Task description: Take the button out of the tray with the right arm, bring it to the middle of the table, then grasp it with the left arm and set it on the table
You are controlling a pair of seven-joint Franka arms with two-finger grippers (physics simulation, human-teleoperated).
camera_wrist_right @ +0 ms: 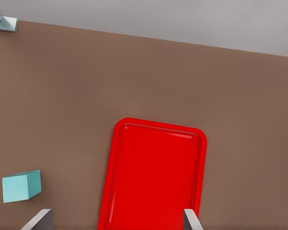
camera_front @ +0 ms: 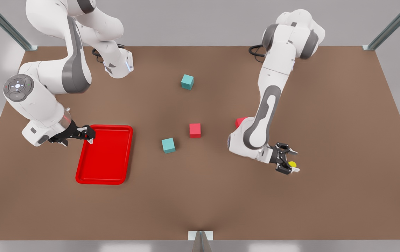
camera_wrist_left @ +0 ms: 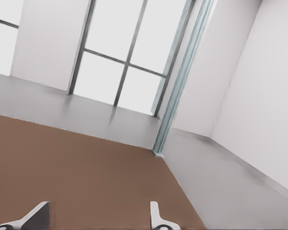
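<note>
The button (camera_front: pixel 293 163), showing its yellow cap, sits between the spread fingers of my left gripper (camera_front: pixel 291 160) at the front view's right. That gripper is open, and its fingertips (camera_wrist_left: pixel 156 218) stand wide apart in the left wrist view; I cannot tell whether they touch the button. The red tray (camera_front: pixel 104 157) lies on the brown table (camera_front: pixel 200 203) at the front view's left, with nothing in it (camera_wrist_right: pixel 153 177). My right gripper (camera_front: pixel 89 134) hovers open over the tray's far edge with nothing between its fingers (camera_wrist_right: pixel 189 219).
Two teal cubes (camera_front: pixel 187 82) (camera_front: pixel 168 145) and a red cube (camera_front: pixel 195 130) lie mid-table. Another red cube (camera_front: pixel 240 121) is partly hidden behind the left arm. A teal cube (camera_wrist_right: pixel 21 186) shows beside the tray in the right wrist view.
</note>
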